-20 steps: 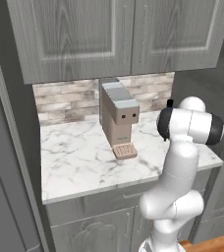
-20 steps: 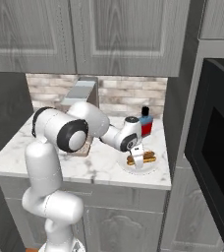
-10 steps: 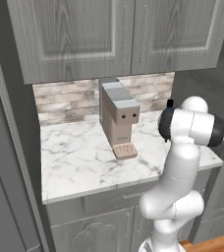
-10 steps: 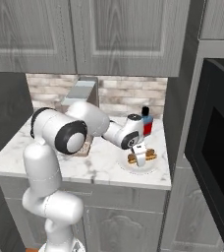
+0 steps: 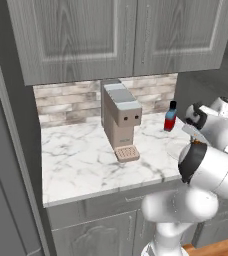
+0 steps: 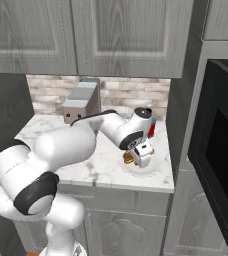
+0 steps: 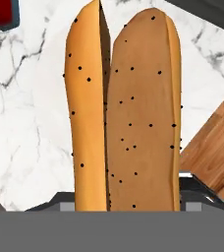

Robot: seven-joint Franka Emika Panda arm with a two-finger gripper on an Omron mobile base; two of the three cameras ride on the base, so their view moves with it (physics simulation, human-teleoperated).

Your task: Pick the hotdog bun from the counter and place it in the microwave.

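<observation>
The hotdog bun [image 7: 128, 113], tan and speckled with a dark slit down its middle, stands lengthwise between my fingertips [image 7: 192, 183] in the hand view. My gripper [image 6: 141, 154] is shut on the hotdog bun [image 6: 129, 158] just over a white plate [image 6: 153, 171] near the right end of the counter [image 6: 36, 126]. Whether the bun still touches the plate I cannot tell. The microwave [image 6: 221, 150] fills the right edge of the right base view, its dark opening facing left. My forearm reaches across the counter [image 5: 81, 155] from the left.
A tan coffee machine [image 5: 121, 125] stands at the back of the counter. A red and blue bottle with a black cap [image 5: 171, 116] is just behind my hand, near the wall. Upper cabinets [image 6: 121, 35] hang overhead. Wooden floor [image 7: 217, 147] shows past the counter edge.
The jaws have closed on the bun. My arm's elbow and shoulder links have swung lower and nearer the cameras, and the bun now sits slightly left of where it lay.
</observation>
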